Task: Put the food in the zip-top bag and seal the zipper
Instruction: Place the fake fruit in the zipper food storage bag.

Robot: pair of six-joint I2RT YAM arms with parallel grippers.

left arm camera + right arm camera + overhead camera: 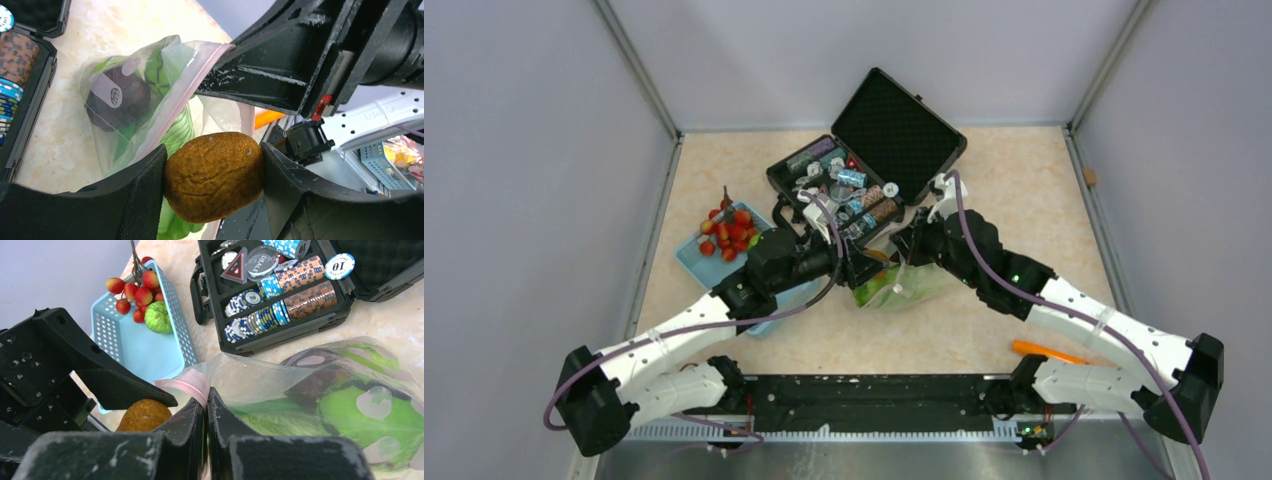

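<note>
The left claw (214, 175) is clenched on an orange fruit (214, 176), a rough-skinned, brownish-orange oval pinched at both ends between the two black fingers (140, 190). It is held just in front of the mouth of the zip-top bag (165, 65), close to the opening but not inside it. The right claw (206, 405) is clamped tight on the zipper (187, 382) – the pale pink strip runs straight into the closed fingertips at one end of the mouth and is lifted off the desk (1024, 180), so the bag's upper lip stands raised. The bag lies on its side at the middle of the desk, between the two claws, its closed bottom pointing away from them. Through the crinkled plastic a dark purple piece (117, 100) and a green leafy ball (360, 410) show, with a flat green leaf (182, 130) nearer the mouth. To the left, partly under the left arm, sits the light blue basket (135, 345); a cluster of red cherry tomatoes (132, 290) and a green apple (158, 316) rest at its far end – touching one another. Behind the bag an open black case (200, 290) holds rows of poker chips (300, 275), its lid tilted back.
</note>
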